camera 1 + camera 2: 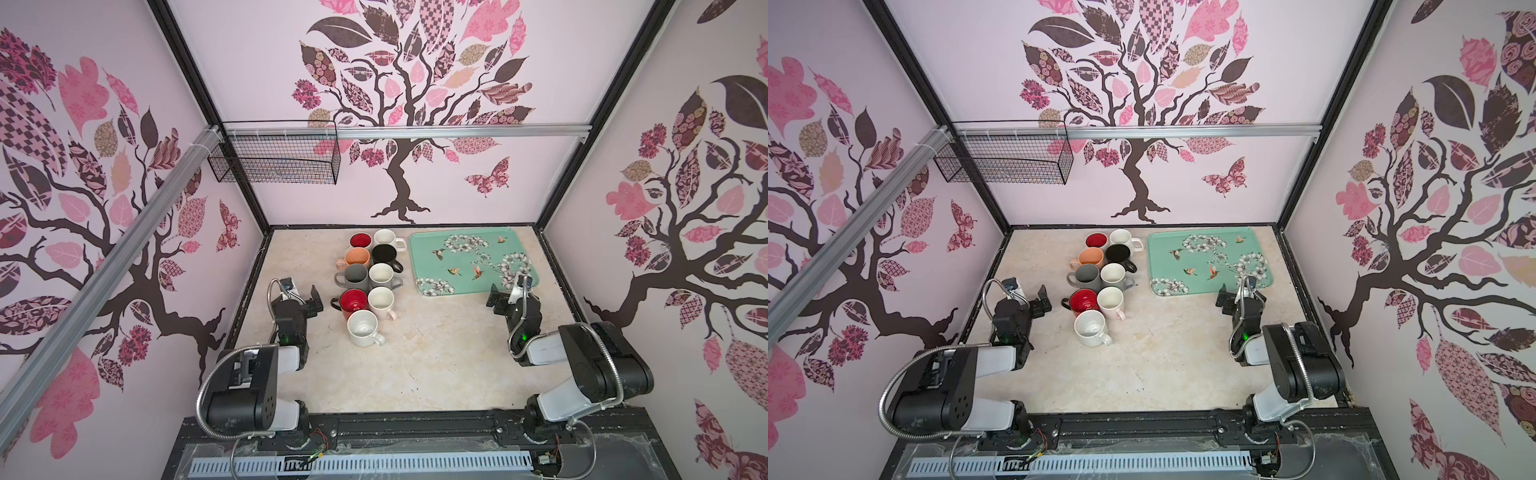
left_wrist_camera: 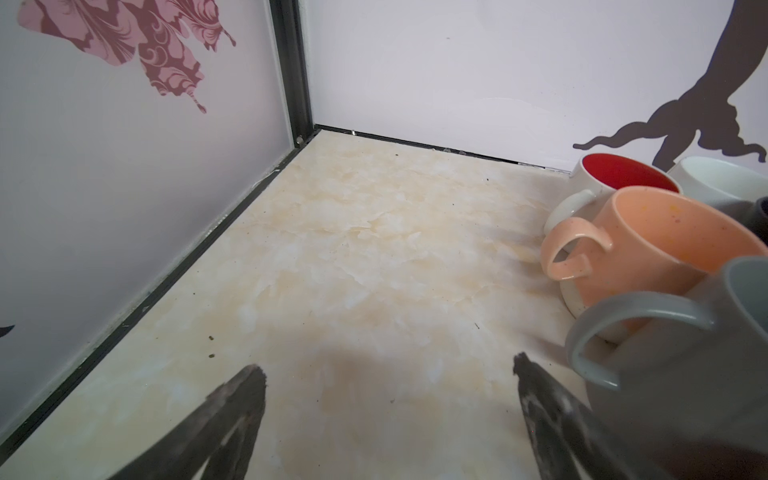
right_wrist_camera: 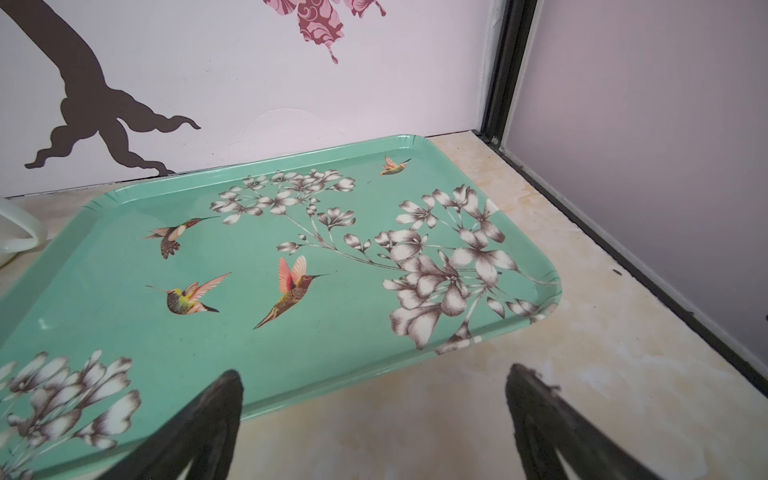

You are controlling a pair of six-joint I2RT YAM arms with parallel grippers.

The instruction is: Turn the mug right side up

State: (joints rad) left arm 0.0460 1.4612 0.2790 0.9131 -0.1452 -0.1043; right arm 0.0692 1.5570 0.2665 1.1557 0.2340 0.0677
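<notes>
Several mugs stand in two rows at the middle back of the table. A lone white mug (image 1: pixel 364 328) (image 1: pixel 1091 328) sits in front of them, handle toward the front right. Its upward face is the open mouth, with the hollow inside showing. My left gripper (image 1: pixel 311 298) (image 1: pixel 1040 298) is open just left of the rows, beside the red mug (image 1: pixel 353 301). In the left wrist view the left gripper (image 2: pixel 390 374) frames bare table, with the grey mug (image 2: pixel 685 353) and peach mug (image 2: pixel 648 249) alongside. My right gripper (image 1: pixel 498 297) (image 3: pixel 374 378) is open and empty at the tray's front edge.
A teal tray (image 1: pixel 419 249) (image 1: pixel 1158 257) (image 3: pixel 124 270) with birds and flowers lies at the back right with nothing on it. A wire basket (image 1: pixel 274 158) hangs on the back left wall. Enclosure walls close off three sides.
</notes>
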